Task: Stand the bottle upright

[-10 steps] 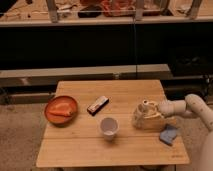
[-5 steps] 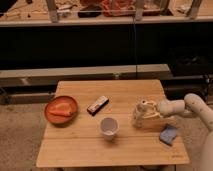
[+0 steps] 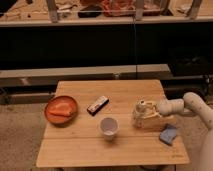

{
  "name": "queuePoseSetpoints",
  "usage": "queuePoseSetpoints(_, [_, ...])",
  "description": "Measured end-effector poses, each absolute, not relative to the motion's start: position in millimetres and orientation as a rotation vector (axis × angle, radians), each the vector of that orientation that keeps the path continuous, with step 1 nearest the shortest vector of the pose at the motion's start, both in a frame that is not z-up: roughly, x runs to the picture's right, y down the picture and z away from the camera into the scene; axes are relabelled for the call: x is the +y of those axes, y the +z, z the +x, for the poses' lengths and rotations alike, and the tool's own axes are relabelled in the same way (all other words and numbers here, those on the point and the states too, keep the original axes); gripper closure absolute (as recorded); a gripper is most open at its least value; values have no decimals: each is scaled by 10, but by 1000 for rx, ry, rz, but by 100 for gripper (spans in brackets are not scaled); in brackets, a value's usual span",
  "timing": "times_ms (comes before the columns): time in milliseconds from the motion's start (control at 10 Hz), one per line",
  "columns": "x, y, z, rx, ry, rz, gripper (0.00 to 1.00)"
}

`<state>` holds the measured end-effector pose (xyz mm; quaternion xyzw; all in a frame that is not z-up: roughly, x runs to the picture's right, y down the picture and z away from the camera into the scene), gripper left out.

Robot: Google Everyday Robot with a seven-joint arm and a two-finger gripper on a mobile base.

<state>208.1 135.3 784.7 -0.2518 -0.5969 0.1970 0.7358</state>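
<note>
The pincer (image 3: 146,114) sits over the right part of the wooden tabletop (image 3: 80,150), at the end of a pale arm (image 3: 192,106) that reaches in from the right edge of the view. It lies right against the bottle (image 3: 142,112), and the pincer is partly open, but the two blur together so closely that I cannot tell whether it is grasping the bottle or released.

The bottle is small and whitish, with a pale round cap showing at its upper left and a yellowish-tan finger of the pincer across its body. Its lower part merges with the pincer's pale shapes, so whether it stands straight or leans cannot be told. It is on the tabletop's right side, near the middle of its depth.

Just below and to the right of the pincer, a blue block (image 3: 168,135) lies flat near the tabletop's right edge. To the pincer's left and slightly nearer the camera stands a white cup (image 3: 108,127), mouth up. Farther left and a bit beyond is a dark flat packet (image 3: 98,105), lying at an angle. Well apart at the far left sits an orange-red plate (image 3: 61,109) with something orange on it.
</note>
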Motion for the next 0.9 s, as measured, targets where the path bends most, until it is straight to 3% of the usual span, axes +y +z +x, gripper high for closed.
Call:
queuePoseSetpoints(300, [1379,7883,2032,-1358,414,-575,23])
queuePoseSetpoints(900, [1401,7890,2014,-1383,390,-594,20])
